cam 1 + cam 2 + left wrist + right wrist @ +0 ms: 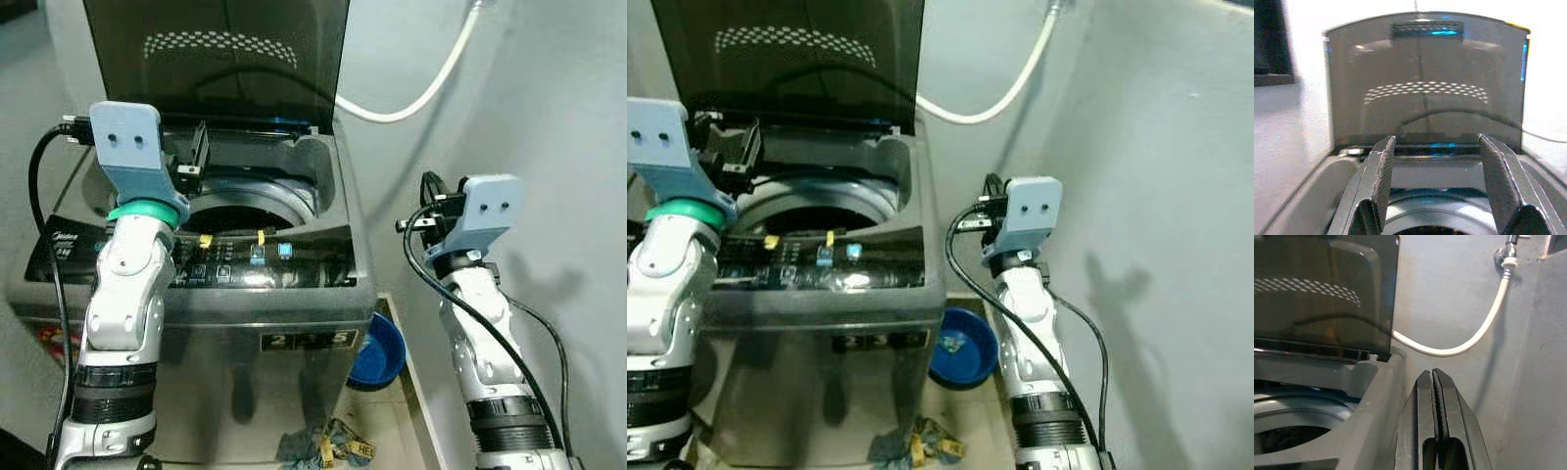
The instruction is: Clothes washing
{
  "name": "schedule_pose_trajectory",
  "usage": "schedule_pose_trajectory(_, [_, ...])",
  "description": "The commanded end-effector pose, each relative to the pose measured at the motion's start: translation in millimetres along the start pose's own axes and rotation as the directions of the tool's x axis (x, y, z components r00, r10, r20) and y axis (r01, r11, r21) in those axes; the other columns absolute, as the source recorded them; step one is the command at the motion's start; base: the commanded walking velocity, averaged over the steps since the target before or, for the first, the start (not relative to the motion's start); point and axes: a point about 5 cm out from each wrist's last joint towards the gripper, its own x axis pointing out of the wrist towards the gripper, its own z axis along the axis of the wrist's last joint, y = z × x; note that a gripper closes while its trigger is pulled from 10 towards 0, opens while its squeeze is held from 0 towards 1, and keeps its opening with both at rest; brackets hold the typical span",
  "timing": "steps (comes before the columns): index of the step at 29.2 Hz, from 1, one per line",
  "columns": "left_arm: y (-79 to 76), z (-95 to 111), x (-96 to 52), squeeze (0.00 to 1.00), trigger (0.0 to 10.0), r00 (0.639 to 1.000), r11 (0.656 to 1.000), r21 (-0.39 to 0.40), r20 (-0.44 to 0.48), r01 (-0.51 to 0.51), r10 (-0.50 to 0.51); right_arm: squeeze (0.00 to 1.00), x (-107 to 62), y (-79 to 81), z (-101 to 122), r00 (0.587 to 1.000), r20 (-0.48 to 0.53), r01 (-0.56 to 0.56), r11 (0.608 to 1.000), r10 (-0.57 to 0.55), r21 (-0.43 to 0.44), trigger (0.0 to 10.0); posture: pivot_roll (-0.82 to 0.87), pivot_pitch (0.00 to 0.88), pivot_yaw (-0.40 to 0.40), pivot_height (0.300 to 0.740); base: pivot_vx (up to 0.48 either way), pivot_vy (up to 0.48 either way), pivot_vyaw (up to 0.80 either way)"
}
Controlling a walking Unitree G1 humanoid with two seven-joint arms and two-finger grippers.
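Washing machine [294, 294]: heavy, rigid; lid [216, 49] raised.
Left pincer [1435, 186]: wide, empty, over drum [245, 211].
Right pincer [1436, 431]: closed, empty.

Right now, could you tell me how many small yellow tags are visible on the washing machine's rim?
2: one yellow tag and another sit side by side on the washing machine rim's front edge. More may be hidden.

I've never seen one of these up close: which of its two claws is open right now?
The left gripper, held over the washing machine tub, has its two black fingers spread wide. The right gripper, beside the machine, has its fingers pressed together.
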Motion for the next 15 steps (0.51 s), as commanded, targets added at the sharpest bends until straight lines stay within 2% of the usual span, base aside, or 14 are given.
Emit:
schedule_pose_trajectory(1, [-3.2, -2.4, 0.1, 0.0, 10.0, 1.0, 1.0, -0.009, -0.006, 0.006, -0.006, 0.0, -0.9, 0.0, -3.0, 1.0, -0.014, -0.003, 1.0, 0.003, -0.015, 10.0, 0.11, 0.0, -0.019, 0.74, -0.371, 0.0, 0.0])
schedule_pose_trajectory(15, [-5.0, -2.6, 2.0, 0.0, 10.0, 1.0, 1.0, -0.011, -0.006, 0.008, -0.008, 0.0, -0.7, -0.2, -6.4, 0.999, -0.032, -0.008, 1.0, 0.007, -0.028, 10.0, 0.11, 0.0, -0.017, 0.74, -0.372, 0.0, 0.0])
